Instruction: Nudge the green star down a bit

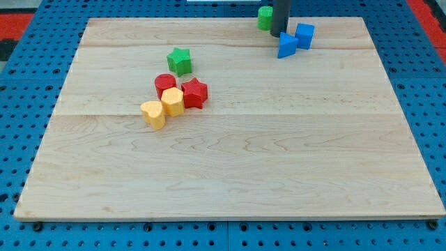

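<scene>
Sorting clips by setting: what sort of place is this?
Probably a robotics lab bench: a wooden board on blue perforated matting, small coloured blocks like the green star, and my tip at the view's top.

rod [281,14] cut off at view's top — hides part of green block [264,17], shape unclear.

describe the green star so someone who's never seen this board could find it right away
On the wooden board, look left of centre in the upper half, above the cluster of red and yellow blocks. The green star-shaped block sits alone, the only green piece with points.
</scene>
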### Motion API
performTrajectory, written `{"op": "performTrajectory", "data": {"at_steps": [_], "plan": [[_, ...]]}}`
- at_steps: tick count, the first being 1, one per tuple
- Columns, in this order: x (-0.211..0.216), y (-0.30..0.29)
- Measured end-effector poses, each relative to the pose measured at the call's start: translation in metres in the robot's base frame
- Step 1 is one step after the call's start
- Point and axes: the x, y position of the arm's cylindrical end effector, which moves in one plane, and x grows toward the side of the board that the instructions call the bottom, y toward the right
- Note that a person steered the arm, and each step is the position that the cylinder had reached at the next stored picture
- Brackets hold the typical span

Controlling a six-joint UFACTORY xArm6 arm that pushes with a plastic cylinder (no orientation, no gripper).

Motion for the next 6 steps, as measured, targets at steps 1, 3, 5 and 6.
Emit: {"op": "performTrajectory", "data": {"at_steps": [1,3,5,6], "plan": [[-0.036,0.015],[0.003,-0.113],[0.066,-0.248],[0.03,-0.273]]}}
